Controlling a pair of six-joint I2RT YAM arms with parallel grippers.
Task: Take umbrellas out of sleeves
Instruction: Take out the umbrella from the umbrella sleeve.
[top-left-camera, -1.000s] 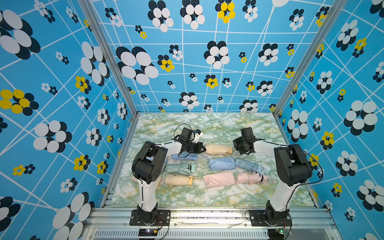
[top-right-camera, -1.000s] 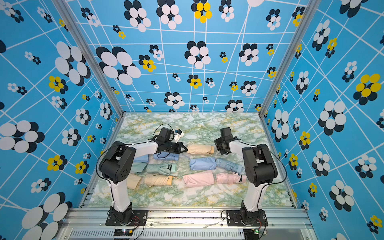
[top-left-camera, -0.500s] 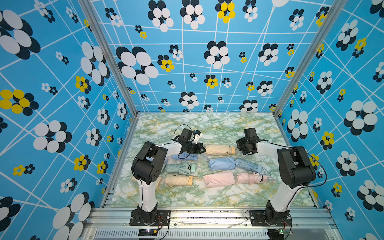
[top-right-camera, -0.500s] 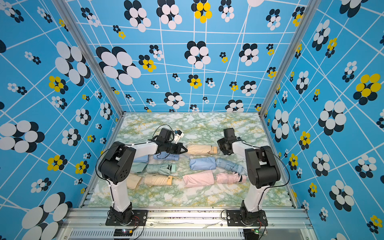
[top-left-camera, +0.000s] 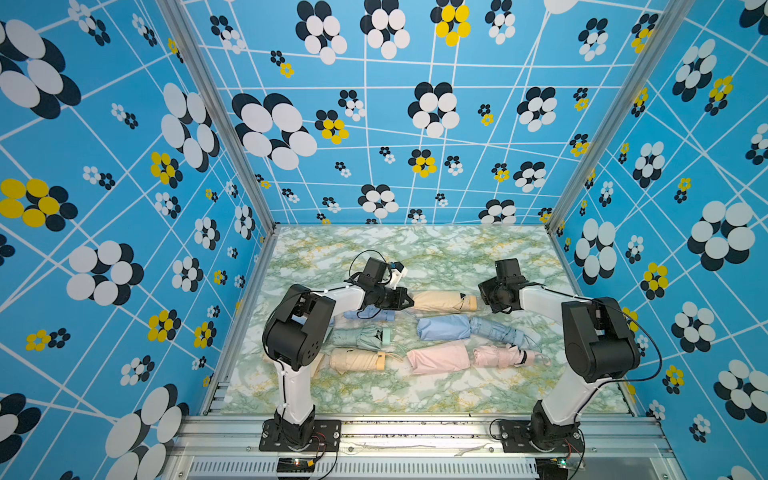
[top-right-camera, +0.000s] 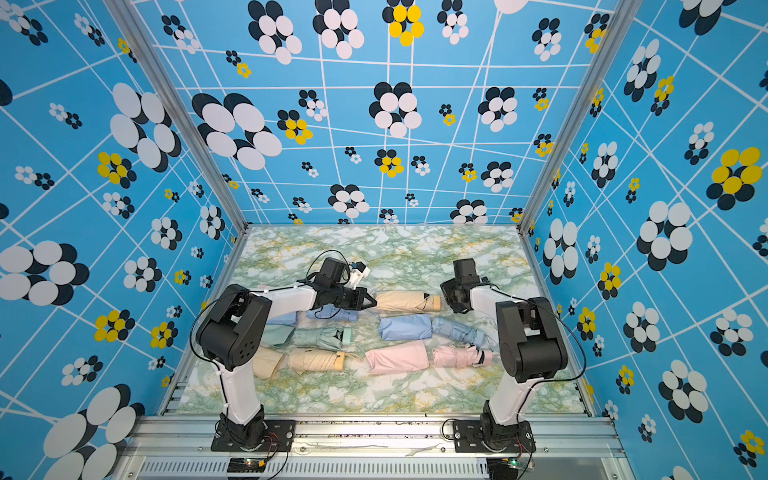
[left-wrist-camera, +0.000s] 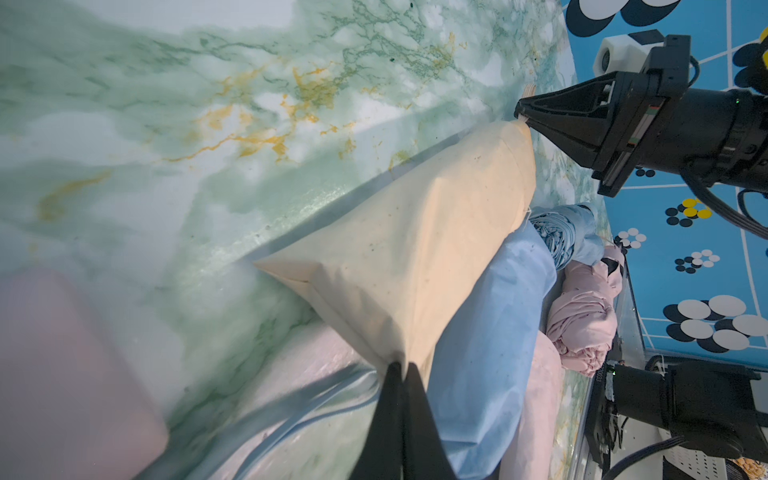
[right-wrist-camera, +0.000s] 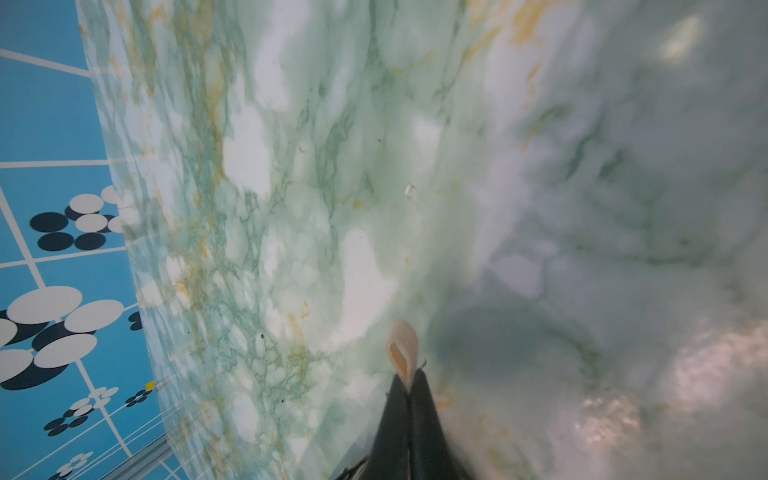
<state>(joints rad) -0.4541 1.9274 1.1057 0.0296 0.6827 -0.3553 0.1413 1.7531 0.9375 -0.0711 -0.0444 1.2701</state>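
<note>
A beige sleeve (top-left-camera: 432, 301) (left-wrist-camera: 415, 249) lies at the back of the marble table. The handle end of its beige umbrella (top-left-camera: 468, 302) sticks out on the right. My left gripper (top-left-camera: 409, 301) (left-wrist-camera: 401, 365) is shut on the sleeve's closed left corner. My right gripper (top-left-camera: 482, 294) (right-wrist-camera: 409, 382) is shut on the umbrella's beige wrist cord (right-wrist-camera: 401, 345), just past the handle. Both top views show this umbrella (top-right-camera: 433, 302) stretched between the two grippers.
In front lie a blue sleeve (top-left-camera: 442, 327) beside a blue umbrella (top-left-camera: 498, 331) and a pink sleeve (top-left-camera: 436, 358) beside a pink umbrella (top-left-camera: 498, 356). On the left lie a mint umbrella (top-left-camera: 361, 336) and a beige umbrella (top-left-camera: 357, 359), with empty sleeves partly under my left arm.
My right gripper has pulled a little to the right with the cord. More of the beige umbrella's handle end now shows outside the sleeve. The left gripper has held still.
</note>
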